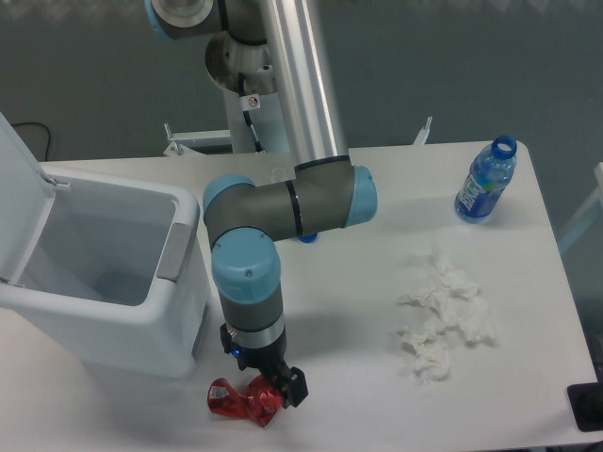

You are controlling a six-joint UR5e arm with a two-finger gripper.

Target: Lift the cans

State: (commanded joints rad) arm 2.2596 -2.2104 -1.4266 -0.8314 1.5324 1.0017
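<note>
The crushed, shiny red metal drinks can (pixel 237 399) lay on the white table (pixel 358 395) near the front edge, just in front of the white plastic bin (pixel 104 282) with its flip lid (pixel 19 202) standing open. The arm's black two-finger gripper (pixel 275 390) was still above the can's right end, pointing at the tabletop, with one black finger (pixel 293 387) visible towards the can's right side. The other finger was hidden behind the wrist, so I couldn't tell whether the jaws were spread or clamped, but they had no grip on the can yet. The can looked flat on the table, not lifted. The grey and light-blue wrist (pixel 250 292) stood roughly vertical above the gripper, with the elbow link (pixel 292 200) running right from it and the silver upper arm tube (pixel 297 75) rising to the top of the frame. A small blue cap (pixel 306 237) was just visible on the table behind the elbow. Crumpled white tissue wads (pixel 443 315) sat on the right half of the table, well apart from the can. A clear plastic bottle with a blue label, capped (pixel 485 181), stood near the far right corner.
</note>
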